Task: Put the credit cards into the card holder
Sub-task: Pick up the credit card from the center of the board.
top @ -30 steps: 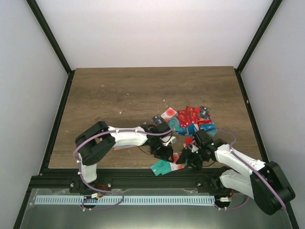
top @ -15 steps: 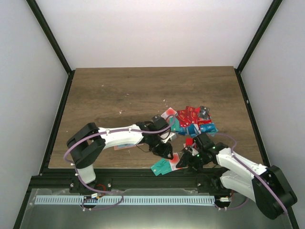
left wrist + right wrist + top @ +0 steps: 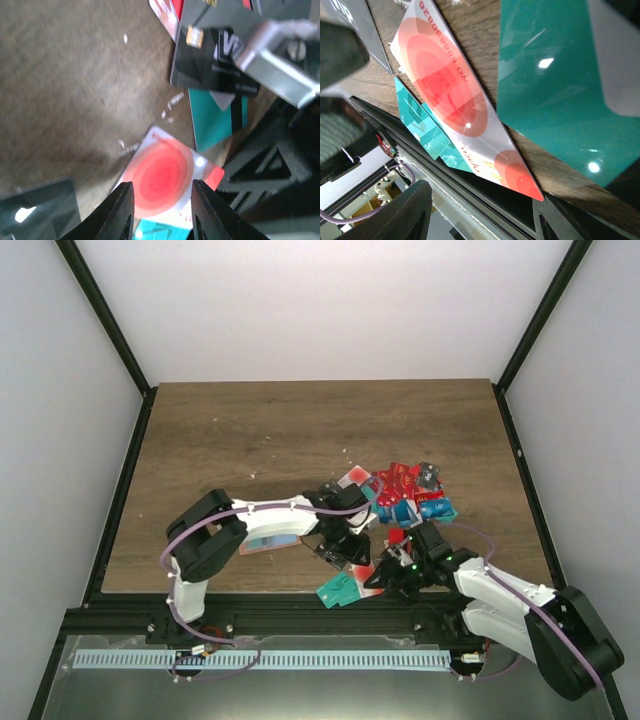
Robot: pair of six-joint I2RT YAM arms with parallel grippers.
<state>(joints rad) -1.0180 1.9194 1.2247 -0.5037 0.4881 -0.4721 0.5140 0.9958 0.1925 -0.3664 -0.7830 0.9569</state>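
The credit cards point(image 3: 405, 488) are judged light, stiff and slick, best pinched by an overhanging edge; most are heaped right of centre; a red-and-white card point(image 3: 162, 177) lies at the near table edge, straddled by the open left gripper point(image 3: 161, 212); the right gripper point(image 3: 388, 575), likewise open and empty, crowds it; the card holder point(image 3: 262, 541) is half hidden under the left arm.

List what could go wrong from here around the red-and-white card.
1. The red-and-white card and the teal card beneath it overhang the near edge of the table. A nudge from the left end effector, open astride the card, could push them off.
2. The right end effector sits close beside it, so the two may collide.
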